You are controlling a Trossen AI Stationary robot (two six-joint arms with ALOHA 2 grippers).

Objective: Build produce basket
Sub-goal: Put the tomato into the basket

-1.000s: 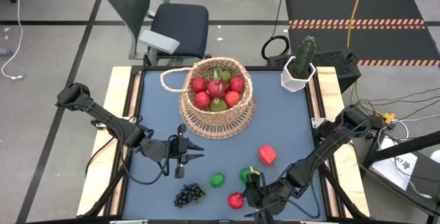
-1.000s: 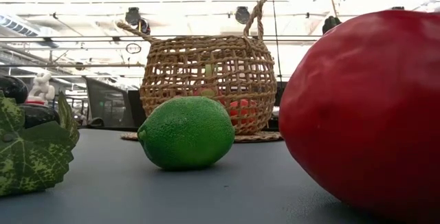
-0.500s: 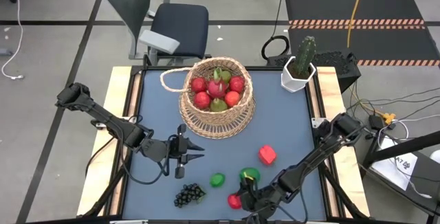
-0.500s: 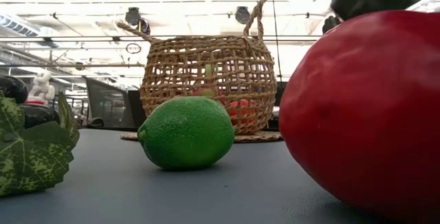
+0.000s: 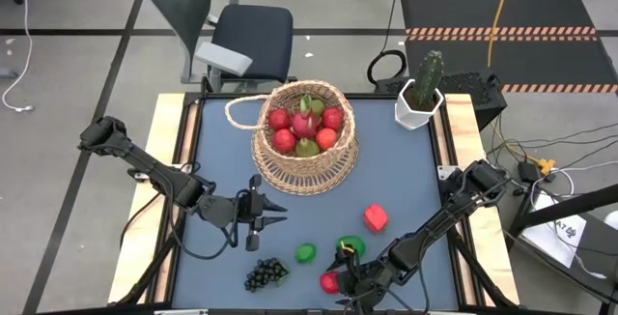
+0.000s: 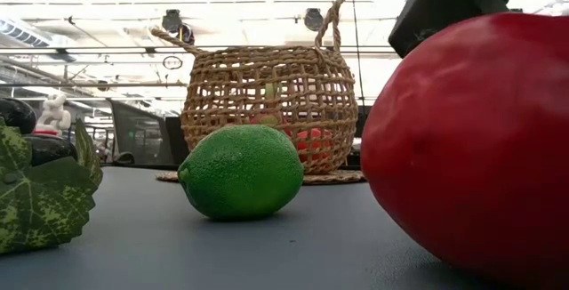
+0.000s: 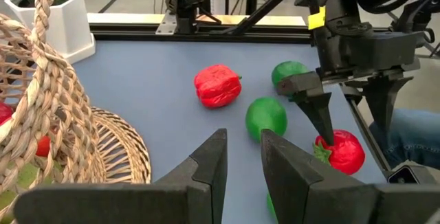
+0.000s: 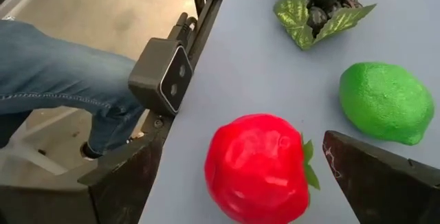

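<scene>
— Where does the basket stand, and what is in it?

— At the far middle of the worktop, upright, its looped handle toward the left arm's side. Red apples and green pieces already fill it; the loose produce lies near the front edge: a red fruit, a lime, a green round, a red pepper-like piece and the grape bunch.

— Which arm is at work?

— The right gripper. It hangs over the red fruit at the front edge, its fingers spread wide with one on either side of the fruit and not touching it. I judge that spread is there to clear the fruit's width before closing.

— And the left?

— The left gripper waits between the basket and the loose fruit, its fingers narrow and holding nothing (parked out of the way, it seems, so the path to the basket is free).

— Anything else nearby?

— A white pot with a cactus sits at the far right corner, well apart from the work.
</scene>
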